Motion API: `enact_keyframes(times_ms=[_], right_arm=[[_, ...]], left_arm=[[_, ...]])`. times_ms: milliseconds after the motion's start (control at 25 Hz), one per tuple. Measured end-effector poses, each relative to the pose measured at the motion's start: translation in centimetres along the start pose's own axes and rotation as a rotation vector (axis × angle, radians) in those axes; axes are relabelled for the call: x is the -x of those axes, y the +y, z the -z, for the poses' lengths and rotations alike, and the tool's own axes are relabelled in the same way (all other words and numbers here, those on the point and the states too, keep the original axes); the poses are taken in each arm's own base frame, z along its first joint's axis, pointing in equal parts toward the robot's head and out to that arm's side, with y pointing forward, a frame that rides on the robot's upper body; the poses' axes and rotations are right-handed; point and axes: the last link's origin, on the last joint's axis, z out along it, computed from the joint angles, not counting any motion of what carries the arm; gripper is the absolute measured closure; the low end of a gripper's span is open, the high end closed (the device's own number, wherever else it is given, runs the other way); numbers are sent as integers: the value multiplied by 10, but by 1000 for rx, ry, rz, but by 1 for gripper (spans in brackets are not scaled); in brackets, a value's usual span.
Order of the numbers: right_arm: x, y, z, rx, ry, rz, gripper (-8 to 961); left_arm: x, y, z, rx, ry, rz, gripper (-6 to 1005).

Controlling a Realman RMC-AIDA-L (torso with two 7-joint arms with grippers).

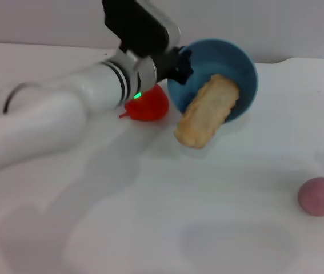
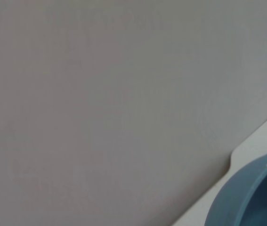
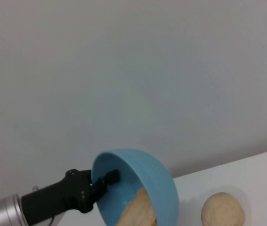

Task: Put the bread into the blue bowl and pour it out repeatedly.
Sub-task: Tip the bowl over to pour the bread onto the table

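Note:
The blue bowl [image 1: 243,67] is tipped on its side at the back of the white table, its mouth facing the front. My left gripper [image 1: 180,64] is shut on its left rim. The bread [image 1: 207,111], tan and ridged along its edges, lies half out of the bowl, with its lower end on the table. In the right wrist view the black left gripper [image 3: 106,181] clamps the bowl [image 3: 160,188] at the rim, and the bread [image 3: 138,213] pokes out below. The left wrist view shows only an arc of the bowl [image 2: 251,197]. My right gripper is out of sight.
A red toy [image 1: 148,104] lies just left of the bowl, under my left wrist. A pink round toy [image 1: 318,196] sits at the front right. A small beige ball [image 3: 222,212] rests on the table beside the bowl. A grey wall stands behind the table.

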Motion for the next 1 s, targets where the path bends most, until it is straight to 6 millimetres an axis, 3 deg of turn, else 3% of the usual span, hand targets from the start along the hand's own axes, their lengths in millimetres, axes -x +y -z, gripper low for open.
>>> enact_keyframes(times_ms=[320,440,520,800,1000], right_arm=[[-1,1,3,14,-14,-14,479],[0,1,2,15,-14,-13,480],[0,1,1,18,-13,-11,481],[-3,3,-6,38,-2,-26,485],[-8,3,-12,45,14,-32,488]], left_arm=[[13,20,1,-62,142,-176,1000],[11,25,12,-114,272,-229,1000],[7,31,30,-191,442,-351,999],[8,35,35,-239,466,-534,1000],[9,33,35,-250,455,-511,999]])
